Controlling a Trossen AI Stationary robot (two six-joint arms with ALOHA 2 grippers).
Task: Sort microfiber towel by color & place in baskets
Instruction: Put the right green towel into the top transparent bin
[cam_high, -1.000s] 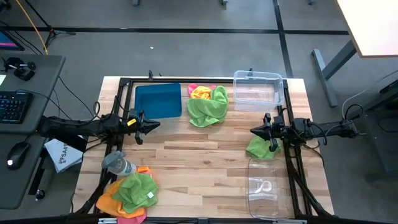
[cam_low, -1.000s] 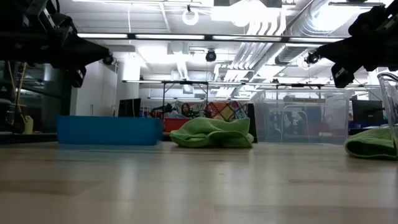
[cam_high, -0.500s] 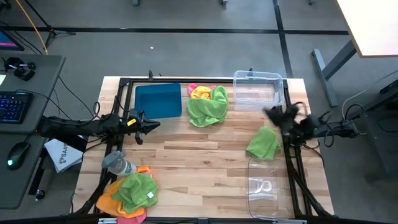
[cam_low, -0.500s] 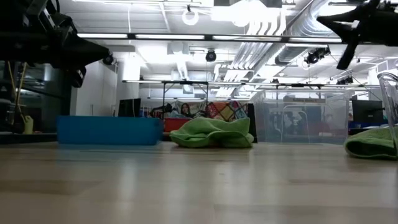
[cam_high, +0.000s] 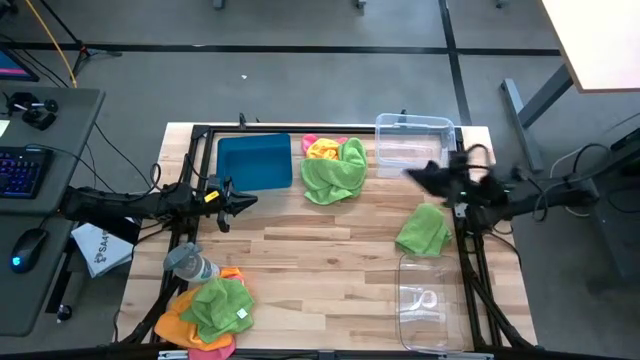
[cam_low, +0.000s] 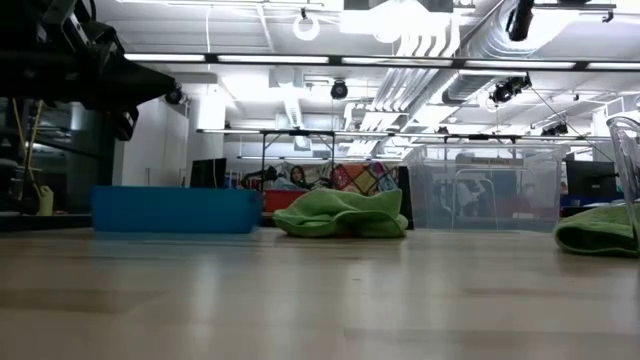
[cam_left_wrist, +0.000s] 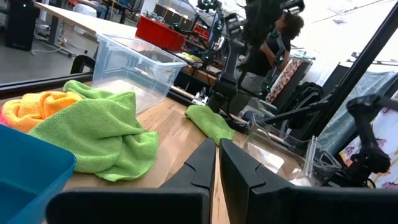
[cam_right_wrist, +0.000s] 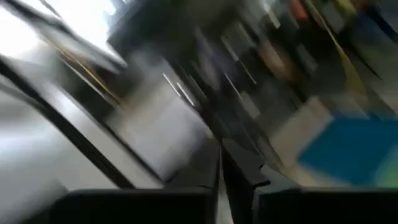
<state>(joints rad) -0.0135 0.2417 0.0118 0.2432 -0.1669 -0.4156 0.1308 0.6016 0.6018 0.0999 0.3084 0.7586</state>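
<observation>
Right gripper hung empty, fingers together, high up and a little behind lone green towel; a blind descent risked snagging clear bin. Left gripper clenched, idle.

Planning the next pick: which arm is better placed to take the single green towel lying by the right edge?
Right. The right gripper is high up and a little behind that green towel, beside the clear bins. The left gripper waits across the table, near the blue tray.
</observation>
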